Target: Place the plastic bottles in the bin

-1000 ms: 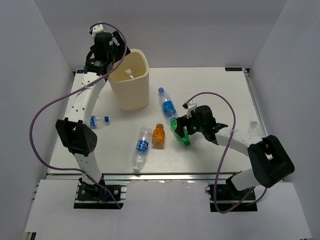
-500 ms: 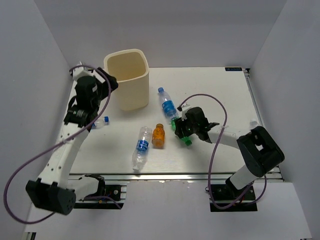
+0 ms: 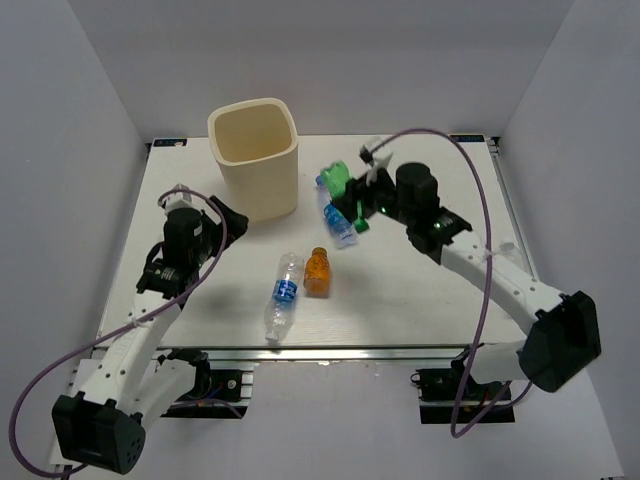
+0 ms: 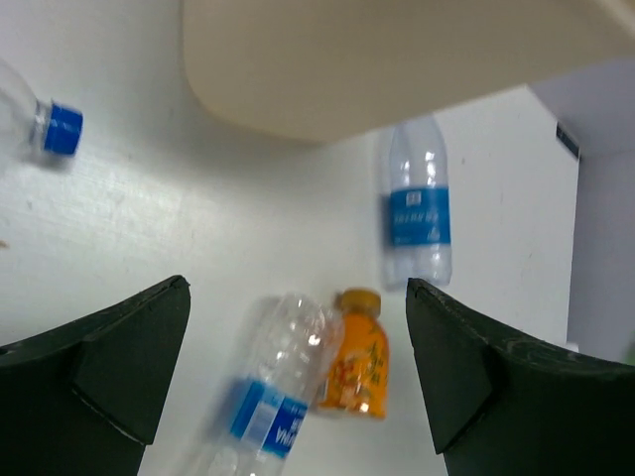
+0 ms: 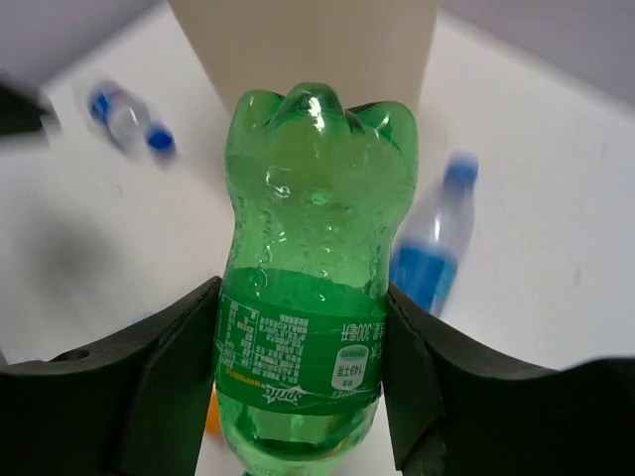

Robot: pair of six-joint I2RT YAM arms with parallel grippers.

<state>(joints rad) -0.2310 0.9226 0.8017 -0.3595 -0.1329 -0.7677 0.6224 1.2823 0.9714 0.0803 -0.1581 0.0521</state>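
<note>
My right gripper (image 3: 352, 198) is shut on the green bottle (image 3: 338, 180) and holds it in the air, right of the cream bin (image 3: 255, 150). In the right wrist view the green bottle (image 5: 313, 288) sits between both pads, base pointing at the bin (image 5: 308, 50). A clear blue-labelled bottle (image 3: 341, 224) lies under it. An orange bottle (image 3: 317, 271) and another clear bottle (image 3: 281, 295) lie mid-table. My left gripper (image 3: 222, 215) is open and empty, left of the bin. It looks at the orange bottle (image 4: 357, 357) and the clear bottles (image 4: 273, 397), (image 4: 417, 213).
A small clear bottle with a blue cap (image 4: 45, 121) lies on the table's left side, near the left arm; it also shows blurred in the right wrist view (image 5: 124, 119). White walls enclose the table on three sides.
The right gripper closed on the green bottle, lifted it off the table and carried it back towards the bin. The left arm swung down from above the bin to the table's left side.
</note>
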